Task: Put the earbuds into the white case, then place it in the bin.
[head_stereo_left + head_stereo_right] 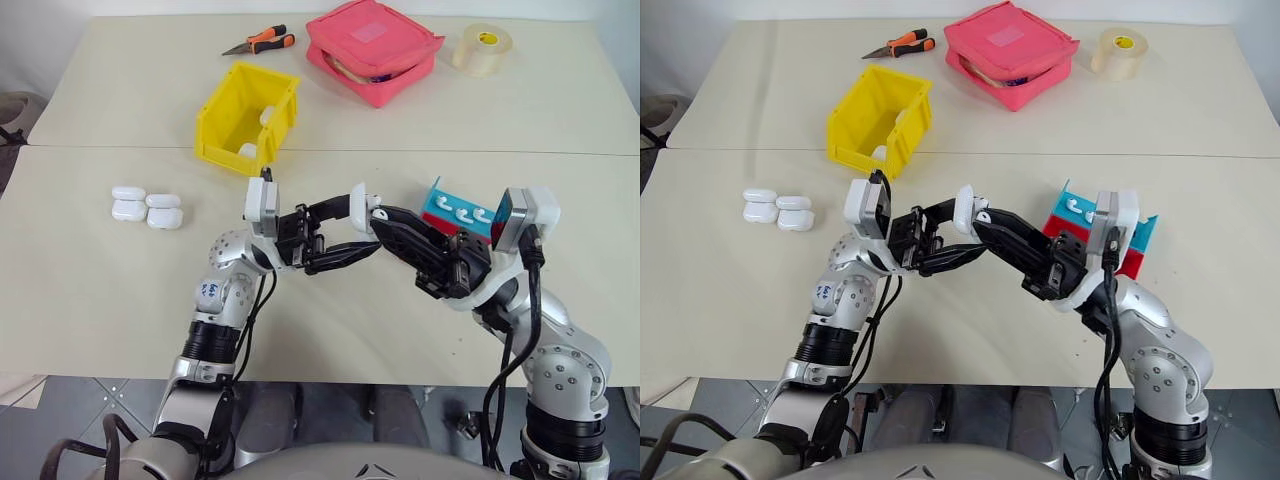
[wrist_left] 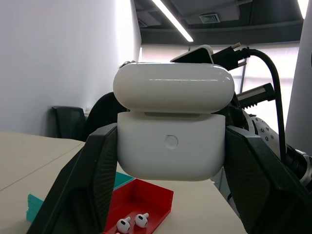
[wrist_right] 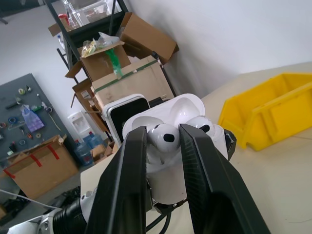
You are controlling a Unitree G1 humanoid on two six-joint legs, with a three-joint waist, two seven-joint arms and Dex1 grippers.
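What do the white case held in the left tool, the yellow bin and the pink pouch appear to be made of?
White case: looks like hard glossy plastic, with a light streak reflected along its lid. Yellow bin: seemingly rigid moulded plastic, with smooth, even-coloured walls and a slight sheen. Pink pouch: probably soft fabric, with a matte surface and a slightly bulging, rounded shape.
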